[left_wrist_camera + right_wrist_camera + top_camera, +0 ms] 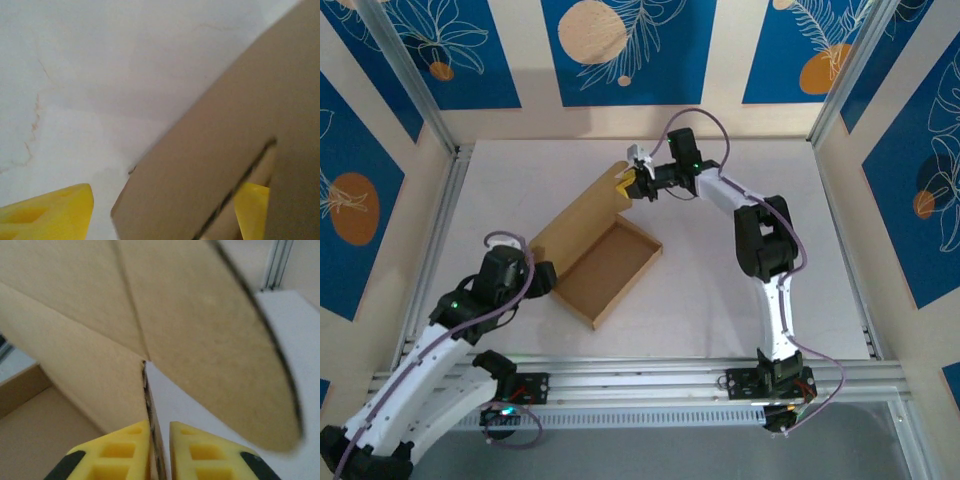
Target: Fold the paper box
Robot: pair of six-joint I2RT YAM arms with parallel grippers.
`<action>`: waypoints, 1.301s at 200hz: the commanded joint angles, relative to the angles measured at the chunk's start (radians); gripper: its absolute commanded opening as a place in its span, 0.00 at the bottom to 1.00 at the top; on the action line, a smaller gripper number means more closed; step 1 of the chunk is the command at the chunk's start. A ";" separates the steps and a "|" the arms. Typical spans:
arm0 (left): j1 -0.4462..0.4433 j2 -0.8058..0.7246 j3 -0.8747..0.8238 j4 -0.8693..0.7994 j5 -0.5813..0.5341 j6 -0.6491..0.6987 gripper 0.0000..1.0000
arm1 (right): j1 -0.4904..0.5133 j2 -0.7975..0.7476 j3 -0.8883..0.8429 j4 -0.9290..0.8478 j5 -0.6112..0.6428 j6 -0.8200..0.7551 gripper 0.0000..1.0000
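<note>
Paper box (605, 270) near centre of white tabletop (720, 290), a little toward 9 o'clock. Plain brown corrugated card. Shallow tray open upward, long axis running roughly 7 to 1 o'clock. Broad lid panel along tray's 10 o'clock side, bowed, far end off the tabletop.

Right pincer (625, 186) at the panel's 12 o'clock corner, clenched on a thin cardboard edge. Right wrist view: yellow fingers (120, 457) pressed on either side of that edge, creased flaps spreading above.

Left pincer (544, 279) at the box's 8 o'clock corner, released. Left wrist view: yellow fingers (50, 212) set wide, one cardboard wall between them, outer finger clear of card, bare tabletop in the gap.
</note>
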 commanded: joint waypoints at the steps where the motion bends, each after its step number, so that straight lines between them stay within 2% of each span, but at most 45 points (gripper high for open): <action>1: -0.007 0.049 -0.030 0.169 -0.129 0.026 0.74 | -0.012 -0.138 -0.188 0.215 0.176 0.107 0.06; 18: -0.007 0.091 -0.063 0.293 -0.161 0.042 0.72 | -0.009 -0.229 -0.326 0.327 0.280 0.165 0.00; 31: -0.006 0.139 -0.069 0.386 -0.171 0.067 0.67 | 0.005 -0.296 -0.408 0.359 0.365 0.183 0.00; 69: -0.008 0.306 -0.043 0.592 -0.158 0.099 0.38 | 0.045 -0.441 -0.562 0.363 0.554 0.252 0.00; 87: -0.011 0.344 -0.052 0.678 -0.169 0.115 0.31 | 0.053 -0.484 -0.603 0.346 0.650 0.282 0.00; 123: -0.012 0.404 -0.046 0.813 -0.193 0.166 0.29 | 0.057 -0.564 -0.681 0.358 0.762 0.421 0.00; 160: -0.012 0.533 -0.012 0.959 -0.187 0.187 0.13 | 0.094 -0.588 -0.726 0.392 0.872 0.601 0.00; 203: -0.016 0.654 -0.018 1.172 -0.225 0.190 0.11 | 0.162 -0.596 -0.738 0.390 1.187 0.829 0.00; 224: -0.017 0.717 -0.040 1.297 -0.258 0.191 0.10 | 0.190 -0.614 -0.781 0.456 1.274 0.923 0.02; 260: -0.019 0.795 -0.097 1.514 -0.236 0.182 0.07 | 0.271 -0.606 -0.820 0.552 1.483 0.941 0.06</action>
